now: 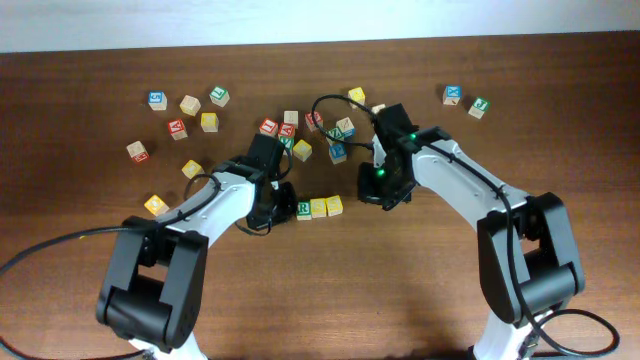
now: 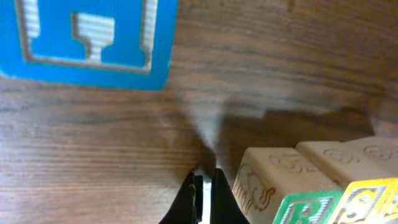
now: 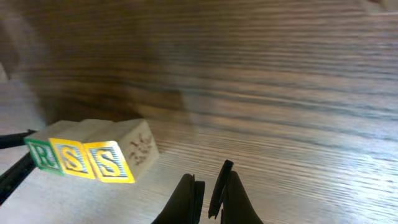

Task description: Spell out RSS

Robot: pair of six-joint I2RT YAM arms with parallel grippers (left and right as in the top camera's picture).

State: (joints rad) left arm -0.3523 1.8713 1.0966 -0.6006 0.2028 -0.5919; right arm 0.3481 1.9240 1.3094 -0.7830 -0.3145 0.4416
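The green R cube [image 1: 303, 210] and the two yellow S cubes [image 1: 319, 207] [image 1: 334, 205] stand touching in a row on the table, reading R S S. My left gripper [image 1: 272, 205] is just left of the R cube, shut and empty. In the left wrist view its jaws [image 2: 203, 182] are beside the R cube [image 2: 305, 208] and the first S cube [image 2: 367, 199]. My right gripper [image 1: 383, 192] is right of the row, apart from it, shut and empty. In the right wrist view its jaws [image 3: 209, 182] are clear of the R cube [image 3: 40, 154] and the S cubes [image 3: 71, 157] [image 3: 109, 162].
Several loose letter cubes lie scattered behind the row, with a cluster [image 1: 300, 130] at the back middle, others at the back left [image 1: 185, 105], and two at the back right [image 1: 465, 100]. A blue cube [image 2: 93, 37] shows large in the left wrist view.
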